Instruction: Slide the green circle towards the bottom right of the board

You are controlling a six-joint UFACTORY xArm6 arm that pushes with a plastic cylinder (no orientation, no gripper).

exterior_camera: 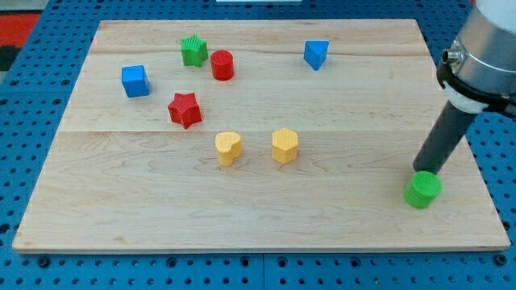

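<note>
- Your green circle (422, 191) sat near the board's (266, 229) bottom right corner; task looked nearly done.
- My tip (425, 171) touched its top side.
- No jaws: only a rod.
- Left: perhaps a small nudge.

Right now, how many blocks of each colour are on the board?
Green: 2, star, circle
Red: 2, cylinder, star
Blue: 2, cube, wedge
Yellow: 2, heart, hexagon
Total: 8
</note>
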